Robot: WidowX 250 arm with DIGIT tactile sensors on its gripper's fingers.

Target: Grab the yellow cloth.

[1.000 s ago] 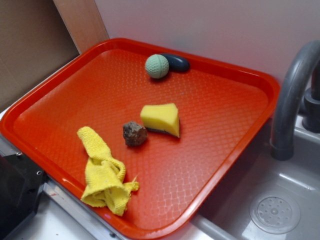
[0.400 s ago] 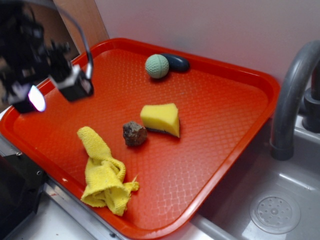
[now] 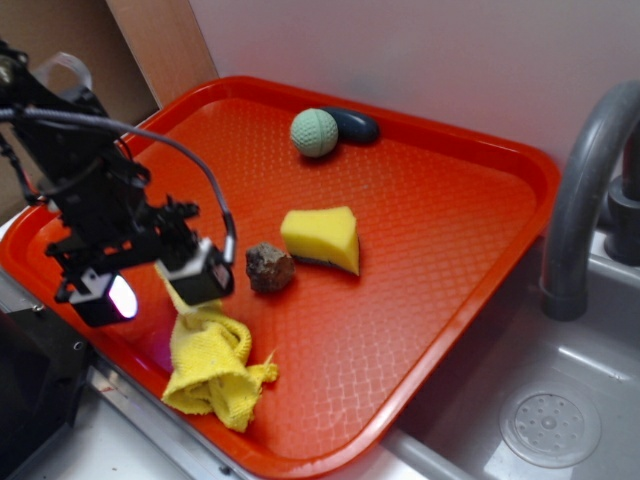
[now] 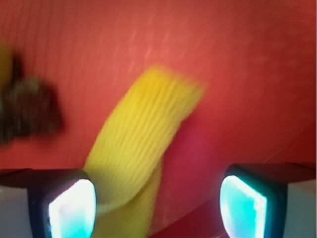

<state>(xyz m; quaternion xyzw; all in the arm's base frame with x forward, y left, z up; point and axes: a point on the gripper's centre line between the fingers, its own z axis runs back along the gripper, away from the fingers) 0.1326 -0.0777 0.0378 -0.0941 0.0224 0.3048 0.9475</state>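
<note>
The yellow cloth (image 3: pixel 212 368) lies crumpled near the front left edge of the red tray (image 3: pixel 430 210). My gripper (image 3: pixel 153 290) hovers over the cloth's upper strip and hides that end in the exterior view. Its jaws are wide open with nothing held. In the blurred wrist view the cloth (image 4: pixel 143 134) runs as a yellow band from between the glowing fingertips (image 4: pixel 72 208) up toward the middle, closer to the left pad. The gripper (image 4: pixel 158 207) is open there too, with red tray (image 4: pixel 247 74) underneath.
A brown rock (image 3: pixel 269 267) sits just right of the gripper, also in the wrist view as a rock (image 4: pixel 29 111). A yellow wedge sponge (image 3: pixel 322 238) lies beyond it. A green ball (image 3: pixel 314 132) and a dark object (image 3: pixel 352 125) rest at the back. Faucet (image 3: pixel 580 200) and sink (image 3: pixel 560 400) are right.
The arm came into view from the upper left and dropped down and right; it is now over the cloth's upper end. The objects on the tray have not moved.
</note>
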